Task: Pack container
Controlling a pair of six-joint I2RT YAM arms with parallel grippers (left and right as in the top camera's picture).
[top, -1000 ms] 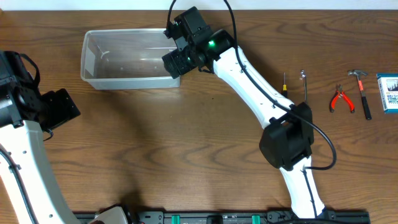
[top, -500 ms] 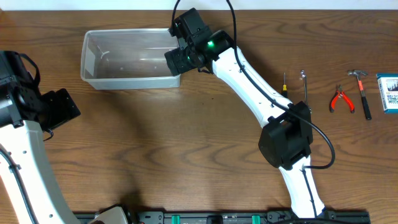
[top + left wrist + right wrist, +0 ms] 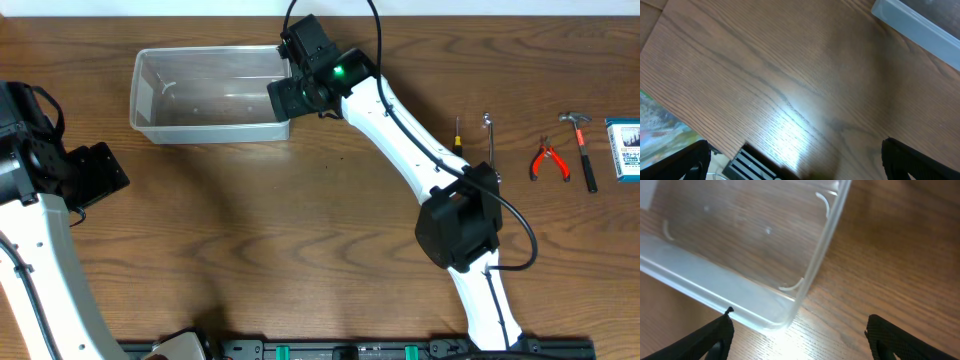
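The clear plastic container [image 3: 205, 133] sits on the wooden table [image 3: 300, 230] near the far edge. It is well apart from the screwdriver [image 3: 458, 133], red pliers [image 3: 549, 160], hammer [image 3: 582, 150] and small blue-and-white box [image 3: 626, 150] lined up on the right side. The right gripper [image 3: 800, 337] hangs over the container's right end with its fingers spread wide and nothing between them, and the left gripper [image 3: 797, 160] is over the wood near the table's left side, wide too, holding nothing.

free: table [image 3: 250, 230] middle | blocked: right arm [image 3: 400, 130] stretches diagonally to container [image 3: 200, 100] right end
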